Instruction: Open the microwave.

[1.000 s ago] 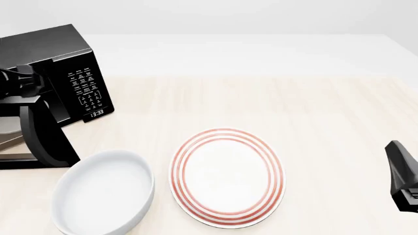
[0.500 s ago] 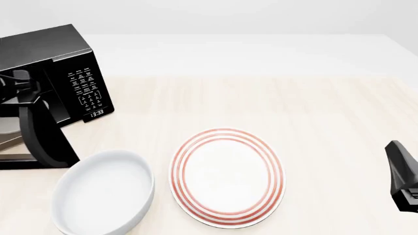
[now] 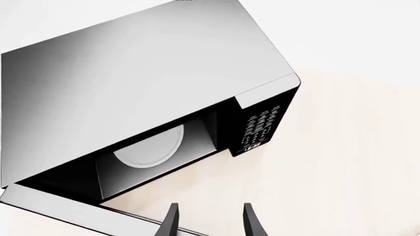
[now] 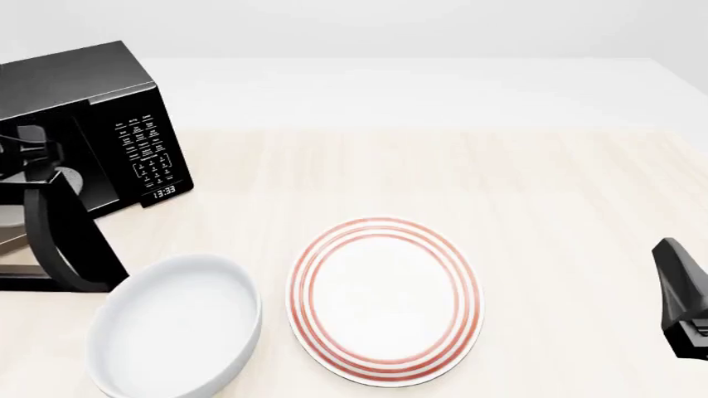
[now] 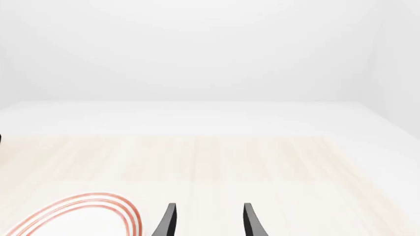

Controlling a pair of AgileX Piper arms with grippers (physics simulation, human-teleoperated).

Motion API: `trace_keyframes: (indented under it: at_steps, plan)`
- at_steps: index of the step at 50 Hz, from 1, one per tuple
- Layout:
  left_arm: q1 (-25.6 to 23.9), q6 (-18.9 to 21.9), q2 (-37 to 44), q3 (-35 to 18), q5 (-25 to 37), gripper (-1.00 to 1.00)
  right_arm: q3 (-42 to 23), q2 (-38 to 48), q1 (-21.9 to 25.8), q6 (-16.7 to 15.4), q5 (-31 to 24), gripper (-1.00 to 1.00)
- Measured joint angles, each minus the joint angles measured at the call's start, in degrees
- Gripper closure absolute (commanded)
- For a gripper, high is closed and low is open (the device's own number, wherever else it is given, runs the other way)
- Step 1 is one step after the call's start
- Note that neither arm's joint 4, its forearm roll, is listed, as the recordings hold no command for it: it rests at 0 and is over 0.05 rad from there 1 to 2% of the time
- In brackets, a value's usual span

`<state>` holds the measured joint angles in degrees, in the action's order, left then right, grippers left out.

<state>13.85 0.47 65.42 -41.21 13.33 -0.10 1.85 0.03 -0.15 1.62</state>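
The black microwave (image 4: 72,76) stands at the table's far left with its door (image 4: 69,240) swung open toward the near left. Its keypad (image 4: 144,149) and clock face the table's middle. In the left wrist view the microwave (image 3: 131,88) shows an open cavity with the white turntable (image 3: 149,147), and the door (image 3: 66,209) lies beside it. My left gripper (image 3: 210,223) is open and empty, and its fingers reach just to the door's free edge. My right gripper (image 5: 210,223) is open and empty over bare table. Part of the right arm (image 4: 684,294) shows at the right edge.
A white bowl (image 4: 177,327) sits at the near left, just in front of the open door. A white plate with red rings (image 4: 385,298) lies beside it near the middle, and its rim shows in the right wrist view (image 5: 85,211).
The door's free edge has swung a little further left, opening wider. My left gripper has drawn back leftward from the microwave's front. The right arm has not moved.
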Motion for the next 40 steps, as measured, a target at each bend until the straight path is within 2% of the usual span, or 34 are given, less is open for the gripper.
trace_keyframes:
  at_steps: [40]
  plan:
    - [-0.69,-2.89,-2.22,1.51,1.33,-1.0,0.0,0.0,0.0,0.0,0.0,-1.0]
